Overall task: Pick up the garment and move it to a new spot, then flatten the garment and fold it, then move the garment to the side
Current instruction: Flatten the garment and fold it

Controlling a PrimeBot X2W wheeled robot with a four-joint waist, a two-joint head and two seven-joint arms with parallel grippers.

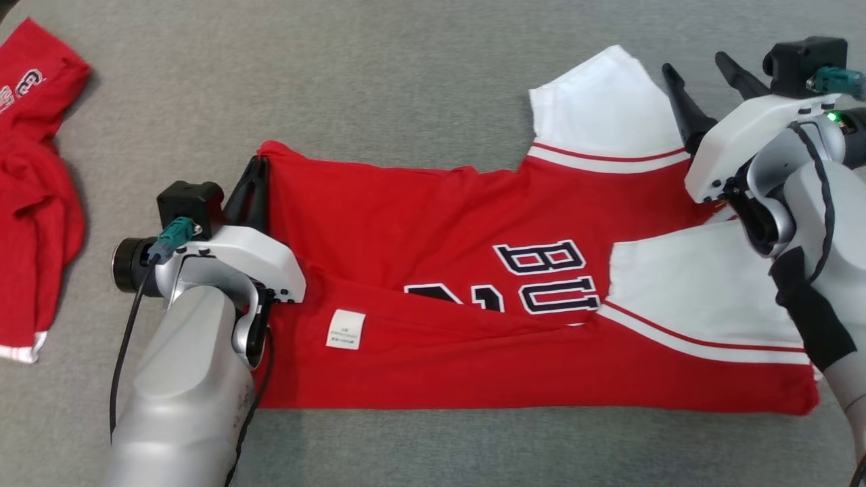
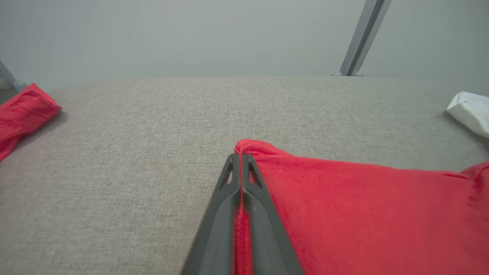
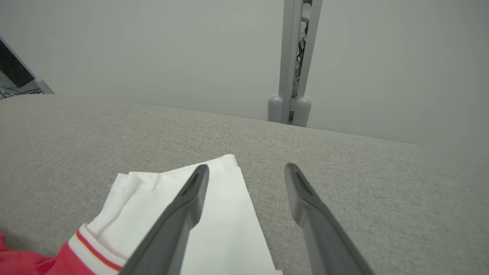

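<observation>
One grey table (image 1: 406, 81); on it we log two red shirts (image 1: 419, 223), one half folded, its long axis running left to right. One white sleeve (image 1: 602, 101) at its far right end, just beside our right claw (image 1: 693, 61), which is spread and empty. Our left claw (image 1: 260, 162) is clenched on the shirt's far left corner.

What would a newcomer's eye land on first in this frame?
A red jersey with dark block letters lies spread across the middle of the grey table. The left gripper is shut on the jersey's far left corner, while the right gripper is open by the edge of the white sleeve at upper right. A second red garment lies crumpled at the far left.
</observation>
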